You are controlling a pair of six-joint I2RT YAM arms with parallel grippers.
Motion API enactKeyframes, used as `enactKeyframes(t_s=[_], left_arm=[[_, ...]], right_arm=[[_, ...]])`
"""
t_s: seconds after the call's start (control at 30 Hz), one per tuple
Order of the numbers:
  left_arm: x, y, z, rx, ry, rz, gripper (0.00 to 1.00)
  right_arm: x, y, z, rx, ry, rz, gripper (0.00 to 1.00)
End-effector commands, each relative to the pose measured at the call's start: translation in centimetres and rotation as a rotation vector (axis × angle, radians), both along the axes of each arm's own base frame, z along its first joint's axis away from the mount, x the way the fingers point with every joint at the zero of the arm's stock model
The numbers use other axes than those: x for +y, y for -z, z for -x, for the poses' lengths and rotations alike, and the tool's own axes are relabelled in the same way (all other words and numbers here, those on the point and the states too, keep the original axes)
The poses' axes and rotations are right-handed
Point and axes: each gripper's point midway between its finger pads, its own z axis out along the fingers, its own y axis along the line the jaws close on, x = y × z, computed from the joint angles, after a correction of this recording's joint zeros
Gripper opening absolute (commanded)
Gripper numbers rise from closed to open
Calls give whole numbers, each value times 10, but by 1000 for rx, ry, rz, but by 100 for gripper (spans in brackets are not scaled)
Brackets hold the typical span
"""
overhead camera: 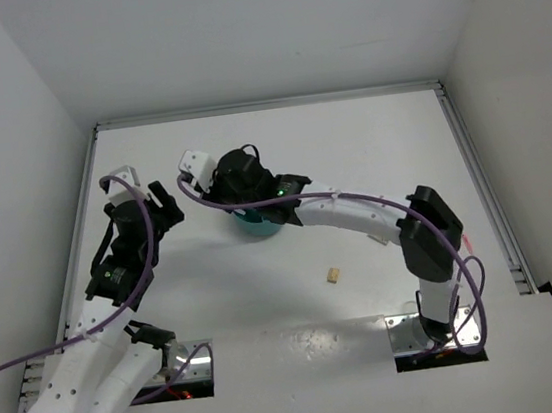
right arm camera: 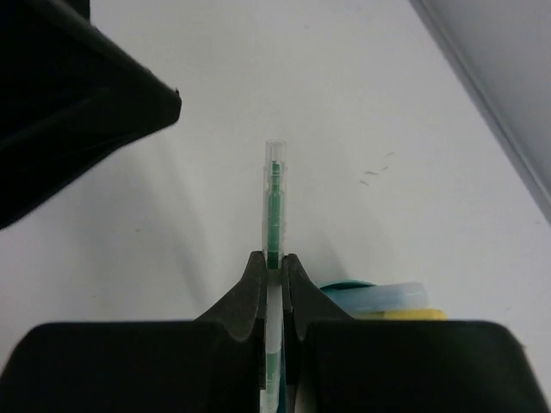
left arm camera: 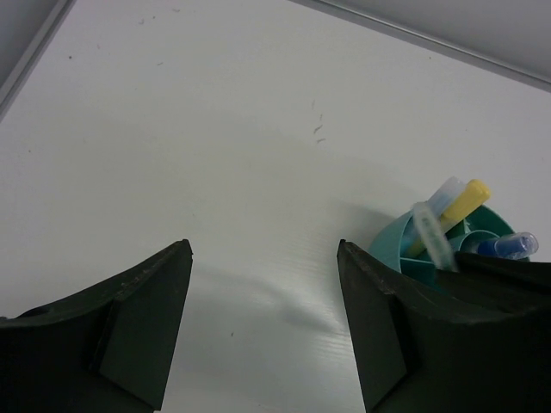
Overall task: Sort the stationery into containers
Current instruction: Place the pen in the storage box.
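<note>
Holding: thin green pen (right arm camera: 274,194), which we are pinching by its clear barrel in the clenched right gripper (right arm camera: 272,262), just above the teal organiser (right arm camera: 349,286). We are judging it light, stiff, slippery. Left gripper (left arm camera: 263,251) hanging open beside the organiser.

White worktop (overhead camera: 349,147), metal rails (overhead camera: 486,191) along L, R & far edges. Teal organiser (overhead camera: 256,227) stands on it nr centre, slightly toward 9 o'clock. Tiny tan block (overhead camera: 333,275) lies at approx 4–5 o'clock from the organiser, well apart. Faint scuff marks (left arm camera: 318,131) on bare surface, 11 o'clock of organiser in left wrist view.
</note>
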Motion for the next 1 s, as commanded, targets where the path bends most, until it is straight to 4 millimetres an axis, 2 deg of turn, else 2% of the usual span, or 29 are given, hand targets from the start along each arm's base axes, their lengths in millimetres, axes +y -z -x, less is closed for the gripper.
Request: enactKeyframes(t_s=[0.0,0.03,0.07,0.17,0.23,0.3,0.37,0.4,0.47,0.5,0.57,0.6,0.7,0.73,0.83,0.97], left_arm=[[-2,-8,-2,-32,4,6,74],[-2,-8,-2,-32,4,6,74],[-2,-8,-2,-32,4,6,74],[0,-8,-2,-32,-5,4,74],[0,-8,-2,-32,-5,4,74],[0,-8,-2,-32,-5,4,74],[0,-8,-2,-32,-5,4,74],[0,-8,-2,-32,-5,4,74],[0,-8,-2,-32,-5,4,74],[0,-8,-2,-32,-5,4,74],[0,-8,-2,-31,-2,-5,74],[0,-8,-2,-31,-2,-5,74],[0,-8,-2,-31,-2,-5,74],[0,-6,-3,-22,-2,-8,74],[0,-6,-3,-22,-2,-8,74],[0,-6,-3,-22,-2,-8,74]], right_arm=[[14,0,-13,14,-22,-64,0],[17,-7,-18,13,-48,-91,0],[20,3,-23,27,-53,-82,0],[21,0,-39,38,-74,-102,0],[17,8,-49,62,-67,-105,0],[16,6,-52,68,-63,-122,0],[6,17,-62,94,-39,-115,0],[8,15,-62,95,-45,-131,0],[-3,27,-67,114,-31,-115,0],[1,29,-62,132,-58,-129,0],[-5,44,-59,159,-66,-114,0],[-5,42,-54,164,-83,-118,0],[-13,52,-44,181,-90,-108,0],[-14,48,-43,173,-91,-115,0],[-23,61,-42,187,-80,-102,0],[-32,69,-30,199,-87,-96,0]])
